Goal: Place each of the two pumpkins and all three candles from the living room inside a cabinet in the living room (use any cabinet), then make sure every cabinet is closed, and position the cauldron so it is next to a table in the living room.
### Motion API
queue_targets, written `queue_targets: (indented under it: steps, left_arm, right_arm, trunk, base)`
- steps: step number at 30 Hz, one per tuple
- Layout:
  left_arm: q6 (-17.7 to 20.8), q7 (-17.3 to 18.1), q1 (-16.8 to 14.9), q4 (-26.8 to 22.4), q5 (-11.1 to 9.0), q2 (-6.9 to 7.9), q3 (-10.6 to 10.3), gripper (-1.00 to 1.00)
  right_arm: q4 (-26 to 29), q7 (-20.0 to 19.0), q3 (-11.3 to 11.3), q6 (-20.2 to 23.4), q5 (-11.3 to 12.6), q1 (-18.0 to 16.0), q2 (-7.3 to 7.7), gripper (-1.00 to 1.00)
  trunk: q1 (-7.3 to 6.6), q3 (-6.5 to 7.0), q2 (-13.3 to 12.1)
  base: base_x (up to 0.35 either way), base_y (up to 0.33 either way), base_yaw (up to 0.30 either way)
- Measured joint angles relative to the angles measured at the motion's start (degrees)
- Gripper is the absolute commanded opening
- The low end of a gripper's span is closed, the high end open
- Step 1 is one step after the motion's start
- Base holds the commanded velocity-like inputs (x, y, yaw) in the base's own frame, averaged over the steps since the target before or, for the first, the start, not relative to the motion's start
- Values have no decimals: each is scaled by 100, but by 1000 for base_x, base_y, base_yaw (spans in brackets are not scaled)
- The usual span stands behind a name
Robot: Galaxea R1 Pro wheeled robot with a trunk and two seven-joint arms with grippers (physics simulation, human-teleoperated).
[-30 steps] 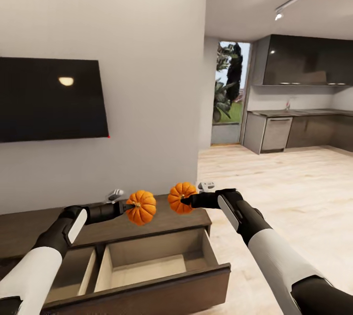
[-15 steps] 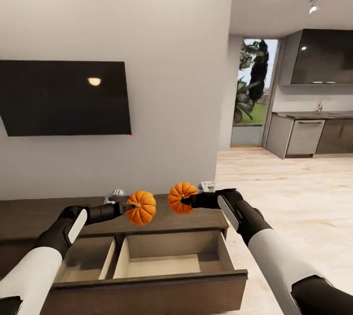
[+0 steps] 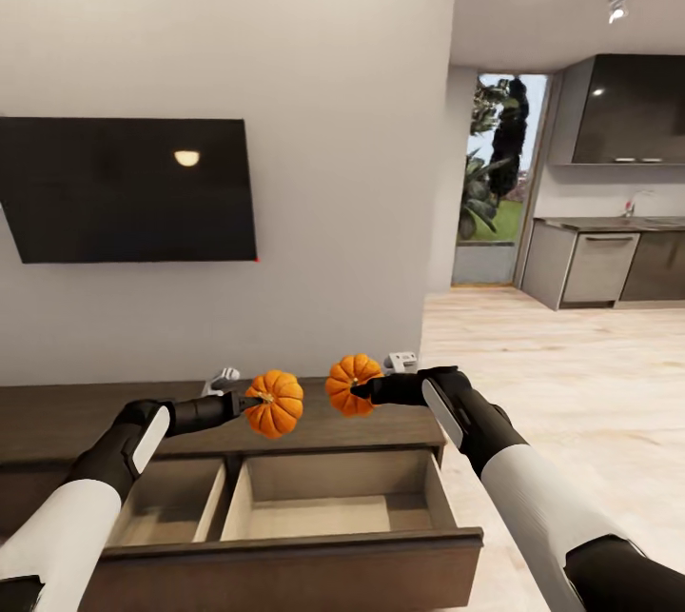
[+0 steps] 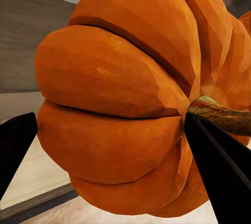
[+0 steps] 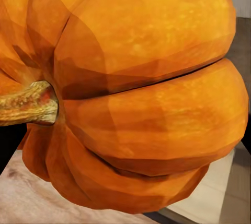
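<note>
Left pumpkin (image 3: 274, 403) clamped in my left jaws (image 3: 249, 400), right pumpkin (image 3: 352, 384) clamped in my right jaws (image 3: 362, 390); small gap between the two. Both hang above cabinet (image 3: 57, 412) top, just behind open drawer (image 3: 285, 555). Drawer has two bare compartments, divider between; larger one lies below pumpkins, front edge toward me. Wall close behind cabinet; TV (image 3: 128, 188) up left. Open floor (image 3: 571, 365) to right. Versus half second ago: camera swung slightly; arms and pumpkins unchanged.
</note>
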State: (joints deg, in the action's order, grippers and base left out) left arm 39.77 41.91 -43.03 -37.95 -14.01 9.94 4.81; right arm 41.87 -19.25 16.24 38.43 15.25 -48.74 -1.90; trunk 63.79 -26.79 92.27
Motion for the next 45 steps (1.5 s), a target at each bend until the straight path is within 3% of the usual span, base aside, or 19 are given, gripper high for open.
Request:
queue_targets:
  steps: [11, 45]
  left_arm:
    - [-1, 0, 0, 0, 3, 7, 0, -100]
    - [2, 0, 0, 0, 6, 9, -8, -100]
  right_arm:
    - [0, 2, -1, 0, 4, 0, -3, -100]
    - [0, 10, -16, -22, -4, 0, 4, -100]
  trunk:
    - [0, -64, 0]
    - [0, -68, 0]
  base:
    - [2, -3, 124]
    - [21, -42, 2]
